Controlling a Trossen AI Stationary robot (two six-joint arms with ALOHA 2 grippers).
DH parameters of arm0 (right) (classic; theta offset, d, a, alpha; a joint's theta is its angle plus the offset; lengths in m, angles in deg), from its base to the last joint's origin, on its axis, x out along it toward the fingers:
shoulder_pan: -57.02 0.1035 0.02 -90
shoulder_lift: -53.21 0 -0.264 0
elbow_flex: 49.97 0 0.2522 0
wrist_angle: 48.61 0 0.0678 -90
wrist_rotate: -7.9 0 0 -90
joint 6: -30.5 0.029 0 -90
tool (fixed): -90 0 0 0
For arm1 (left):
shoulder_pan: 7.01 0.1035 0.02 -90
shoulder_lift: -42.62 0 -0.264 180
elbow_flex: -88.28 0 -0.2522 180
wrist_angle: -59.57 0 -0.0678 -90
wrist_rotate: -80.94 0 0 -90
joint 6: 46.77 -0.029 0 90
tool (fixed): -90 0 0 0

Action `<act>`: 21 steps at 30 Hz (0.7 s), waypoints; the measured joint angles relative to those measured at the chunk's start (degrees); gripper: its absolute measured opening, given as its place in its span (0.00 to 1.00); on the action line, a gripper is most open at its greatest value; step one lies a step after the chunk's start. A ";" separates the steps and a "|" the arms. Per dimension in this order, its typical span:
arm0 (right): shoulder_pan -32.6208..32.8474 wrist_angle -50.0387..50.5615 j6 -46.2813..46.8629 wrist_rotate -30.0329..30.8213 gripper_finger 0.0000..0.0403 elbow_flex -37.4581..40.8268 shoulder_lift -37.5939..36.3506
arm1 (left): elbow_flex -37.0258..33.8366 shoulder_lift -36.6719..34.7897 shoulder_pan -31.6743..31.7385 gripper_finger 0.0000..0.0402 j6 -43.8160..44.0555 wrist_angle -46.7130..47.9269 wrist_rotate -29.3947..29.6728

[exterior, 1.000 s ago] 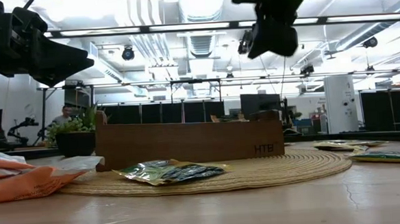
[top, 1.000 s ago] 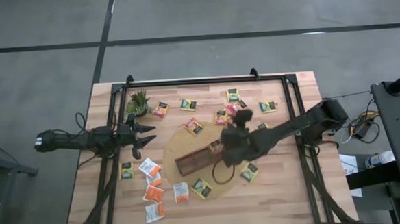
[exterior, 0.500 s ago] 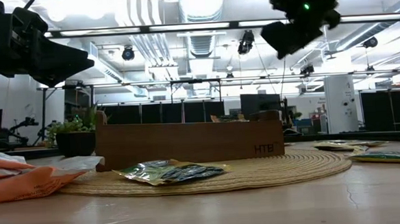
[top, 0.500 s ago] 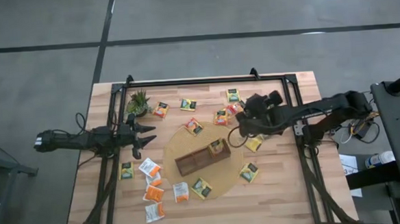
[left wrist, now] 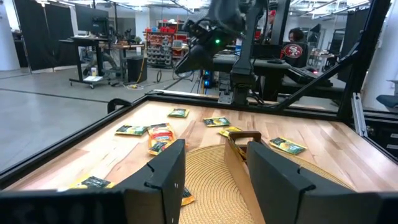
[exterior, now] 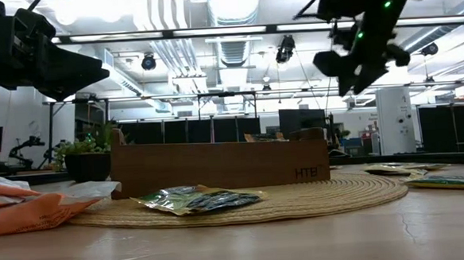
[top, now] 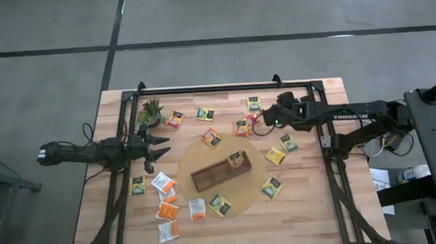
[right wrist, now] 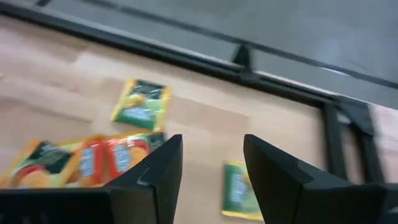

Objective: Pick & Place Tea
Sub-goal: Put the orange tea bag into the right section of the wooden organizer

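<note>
Many small tea sachets lie flat on the wooden table: several at the front left (top: 167, 210), several near the far edge (top: 205, 114), and some to the right of the mat (top: 276, 156). One lies in the right end of the brown divided tray (top: 236, 160). The tray (top: 210, 176) stands on a round woven mat (top: 248, 199). My right gripper (top: 270, 121) hangs open and empty in the air above the red and yellow sachets (right wrist: 93, 158) at the far right. My left gripper (top: 158, 145) hangs open and empty left of the mat, pointing at the tray (left wrist: 239, 149).
A small green potted plant (top: 150, 110) stands at the far left corner. A black frame (top: 224, 86) runs along the table's edges. A yellow-green sachet (exterior: 196, 199) lies on the mat's near side, in front of the tray (exterior: 218, 164). A person sits beyond the table (left wrist: 295, 43).
My right gripper has sunk a little from over the tray's right end and gone toward the table's far right, ending above the sachets near the far edge. My left arm has kept still. The tray and sachets have not moved.
</note>
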 joint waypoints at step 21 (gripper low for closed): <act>-20.19 -19.54 -23.92 -29.93 0.42 6.73 6.43 | 0.00 0.00 -0.02 0.41 0.00 0.00 0.00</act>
